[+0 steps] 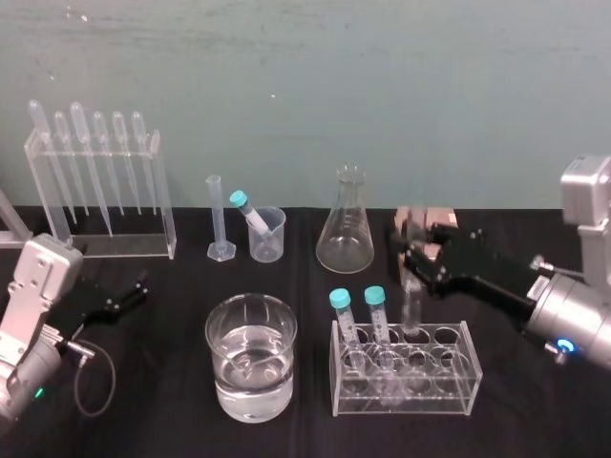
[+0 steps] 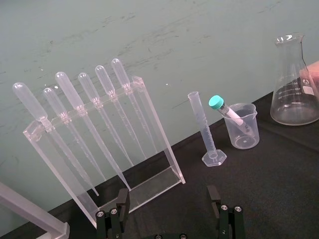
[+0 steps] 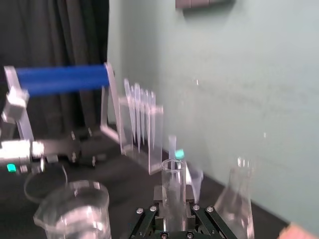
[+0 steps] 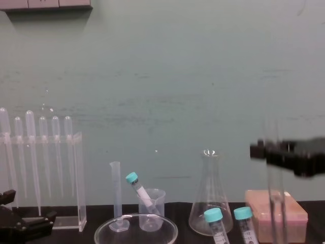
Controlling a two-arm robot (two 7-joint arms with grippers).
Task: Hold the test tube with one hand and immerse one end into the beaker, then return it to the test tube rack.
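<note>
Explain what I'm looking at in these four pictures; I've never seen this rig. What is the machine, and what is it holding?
This is a two-armed robot at a black table. The head picture looks down from above, the chest picture looks across from lower, and the other two come from a camera on each wrist. The right hand is shut on a long, uncapped, clear glass test tube, upright over a clear plastic rack with round holes holding two teal-capped tubes. The left hand rests open at the table's left. Between the two hands stands a wide glass beaker with clear liquid.
</note>
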